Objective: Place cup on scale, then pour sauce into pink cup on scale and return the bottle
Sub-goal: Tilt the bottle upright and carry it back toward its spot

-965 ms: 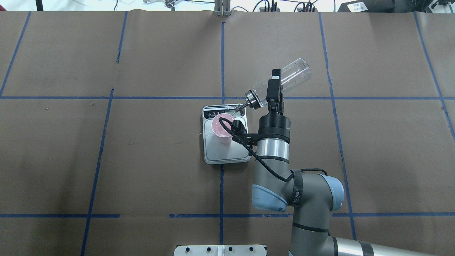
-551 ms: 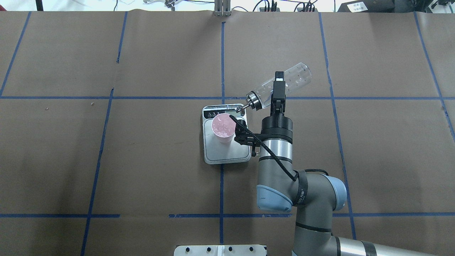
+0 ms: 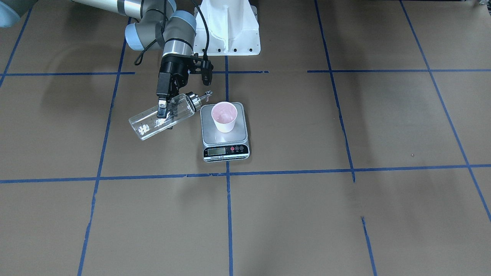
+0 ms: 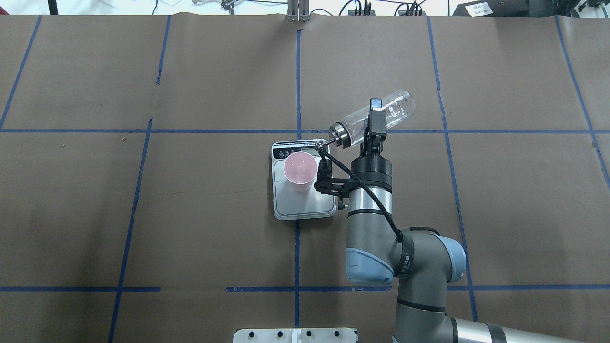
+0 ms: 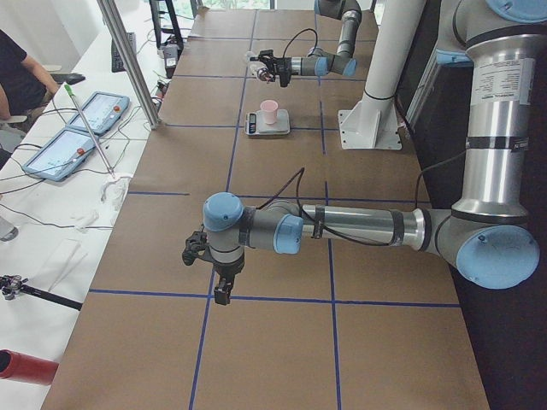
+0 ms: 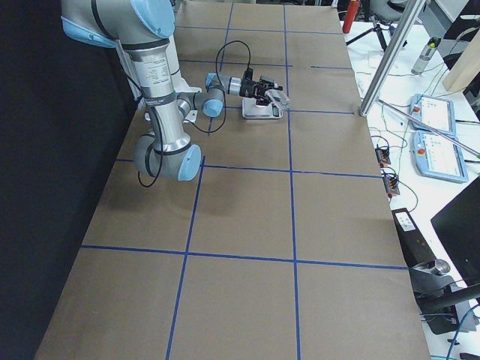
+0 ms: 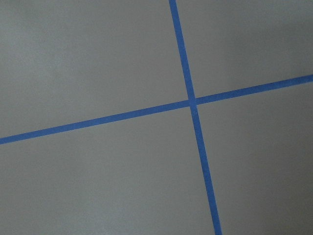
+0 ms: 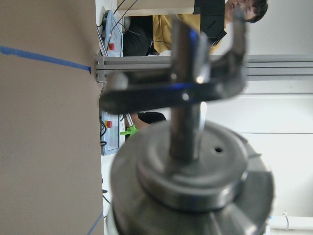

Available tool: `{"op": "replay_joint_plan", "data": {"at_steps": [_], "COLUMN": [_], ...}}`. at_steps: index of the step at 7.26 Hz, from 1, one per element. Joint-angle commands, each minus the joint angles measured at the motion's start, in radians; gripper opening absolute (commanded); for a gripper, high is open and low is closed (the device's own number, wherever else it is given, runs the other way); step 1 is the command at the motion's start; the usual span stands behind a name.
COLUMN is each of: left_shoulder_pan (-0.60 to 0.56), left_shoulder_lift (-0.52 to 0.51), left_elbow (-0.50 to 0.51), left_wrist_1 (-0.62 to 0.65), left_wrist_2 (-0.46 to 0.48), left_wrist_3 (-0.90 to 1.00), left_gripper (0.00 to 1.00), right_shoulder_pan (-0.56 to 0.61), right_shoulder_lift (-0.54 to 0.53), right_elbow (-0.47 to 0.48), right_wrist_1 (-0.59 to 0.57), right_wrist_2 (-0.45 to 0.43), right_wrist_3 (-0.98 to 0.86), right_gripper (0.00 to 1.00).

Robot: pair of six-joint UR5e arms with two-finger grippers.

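Table (image 4: 143,214), right jaws tight around tilted bottle (image 4: 400,107) near cup (image 4: 300,169) on scale (image 4: 305,207); left jaws' state unclear.

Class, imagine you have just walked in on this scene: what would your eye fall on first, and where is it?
First, the clear bottle, held tipped over in mid-air by the right gripper, with its silver cap and spout pointing toward the scale. Next, the pale pink cup, standing upright on the scale near the middle of the table, just beside the spout.
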Motion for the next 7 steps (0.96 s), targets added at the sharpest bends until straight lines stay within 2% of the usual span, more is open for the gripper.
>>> {"op": "replay_joint_plan", "data": {"at_steps": [1, 3, 4, 7], "left_shoulder_pan": [0.000, 0.000, 0.000, 0.001], "left_shoulder_lift": [-0.001, -0.002, -0.002, -0.004], "left_elbow": [-0.004, -0.004, -0.004, -0.004], "left_wrist_1": [0.001, 0.001, 0.001, -0.001], "left_wrist_2": [0.001, 0.004, 0.004, 0.005], "left_wrist_3": [-0.002, -0.002, -0.002, -0.002], "left_gripper": [1.00, 1.00, 1.00, 1.00], "right_shoulder_pan": [0.000, 0.001, 0.003, 0.007], "right_shoulder_lift": [0.001, 0.000, -0.003, -0.081], "right_elbow": [0.031, 0.089, 0.110, 0.223], "right_wrist_1": [0.001, 0.001, 0.001, 0.001], "right_wrist_2": [0.059, 0.107, 0.136, 0.199], "right_wrist_3": [0.134, 0.171, 0.282, 0.447], "right_gripper": [0.00, 0.00, 0.00, 0.00]}}
